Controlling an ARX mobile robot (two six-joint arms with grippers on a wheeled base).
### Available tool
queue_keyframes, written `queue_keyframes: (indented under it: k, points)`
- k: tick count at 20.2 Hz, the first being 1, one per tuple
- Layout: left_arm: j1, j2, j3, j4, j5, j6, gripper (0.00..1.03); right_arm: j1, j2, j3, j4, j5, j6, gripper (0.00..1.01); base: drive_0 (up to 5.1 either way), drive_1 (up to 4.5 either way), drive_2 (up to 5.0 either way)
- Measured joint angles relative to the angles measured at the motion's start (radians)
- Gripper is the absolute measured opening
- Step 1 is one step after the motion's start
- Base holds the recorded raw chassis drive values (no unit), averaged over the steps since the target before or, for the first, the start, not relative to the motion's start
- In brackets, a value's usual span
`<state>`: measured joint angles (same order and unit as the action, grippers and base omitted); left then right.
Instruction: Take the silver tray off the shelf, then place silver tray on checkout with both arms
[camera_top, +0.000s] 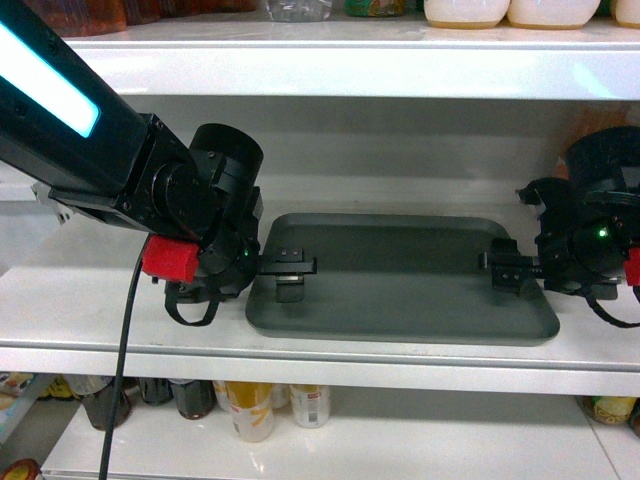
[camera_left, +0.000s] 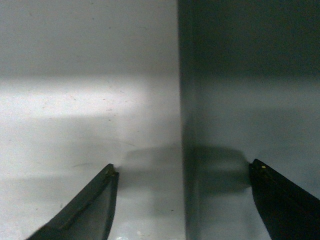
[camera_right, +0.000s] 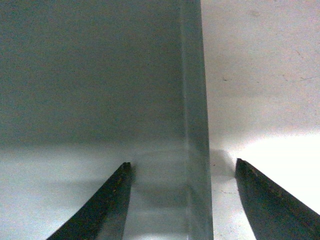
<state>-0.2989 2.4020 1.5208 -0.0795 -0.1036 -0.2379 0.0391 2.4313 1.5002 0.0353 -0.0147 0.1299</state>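
The silver tray (camera_top: 400, 275) lies flat on the white shelf (camera_top: 90, 300), its long axis running left to right along the shelf front and its short ends facing the two arms. The left end effector (camera_top: 290, 268) straddles the left rim: in the left wrist view one finger (camera_left: 95, 205) sits over bare shelf and the other over the tray floor, jaws wide apart and gripping nothing. The right end effector (camera_top: 510, 268) stands likewise astride the right rim (camera_right: 192, 125), spread open and empty.

The main risk, as I judge it, is an uneven grasp. If one side closes or lifts ahead of the other, the tray could tilt, twist or slide out of the thin fingers. The low rim offers little to bite on, so a shallow grip might slip. Pulling out carelessly could also scrape the tray on the shelf's front edge or bump the board above (camera_top: 330, 65).
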Motion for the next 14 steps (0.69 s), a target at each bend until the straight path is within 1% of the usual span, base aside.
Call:
queue_keyframes:
  k: [1, 3, 4, 5, 6, 7, 8, 9, 10, 14]
  points:
    - [-0.009, 0.000, -0.005, -0.002, 0.019, -0.011, 0.53, 0.000, -0.008, -0.017, 0.002, -0.008, -0.001, 0.42, 0.0, 0.00, 0.0]
    - [-0.010, 0.000, -0.016, 0.004, 0.019, -0.022, 0.38, 0.000, -0.015, -0.030, 0.003, -0.005, -0.001, 0.27, 0.0, 0.00, 0.0]
    - [-0.010, -0.007, -0.031, 0.015, 0.004, -0.026, 0.29, -0.001, -0.020, -0.041, 0.008, -0.003, -0.001, 0.18, 0.0, 0.00, 0.0]
    - [-0.010, -0.015, -0.048, 0.024, 0.004, -0.025, 0.21, -0.001, -0.026, -0.053, 0.013, -0.001, -0.001, 0.09, 0.0, 0.00, 0.0]
    - [-0.004, -0.027, -0.068, 0.036, 0.006, -0.024, 0.13, -0.004, -0.032, -0.064, 0.025, -0.011, 0.000, 0.04, 0.0, 0.00, 0.0]
    - [-0.003, -0.039, -0.091, 0.053, 0.009, -0.027, 0.07, -0.008, -0.042, -0.083, 0.039, -0.023, 0.003, 0.03, 0.0, 0.00, 0.0]
    - [0.003, -0.055, -0.118, 0.069, 0.019, -0.038, 0.03, -0.008, -0.055, -0.111, 0.062, -0.027, 0.006, 0.03, 0.0, 0.00, 0.0]
    - [0.007, -0.073, -0.155, 0.095, 0.029, -0.054, 0.03, -0.008, -0.073, -0.149, 0.086, -0.030, 0.009, 0.03, 0.0, 0.00, 0.0]
    - [0.006, -0.098, -0.200, 0.123, 0.029, -0.058, 0.03, -0.007, -0.095, -0.195, 0.117, -0.034, 0.013, 0.03, 0.0, 0.00, 0.0]
    - [-0.020, -0.208, -0.407, 0.256, -0.007, -0.061, 0.03, -0.006, -0.212, -0.396, 0.217, -0.039, 0.021, 0.03, 0.0, 0.00, 0.0]
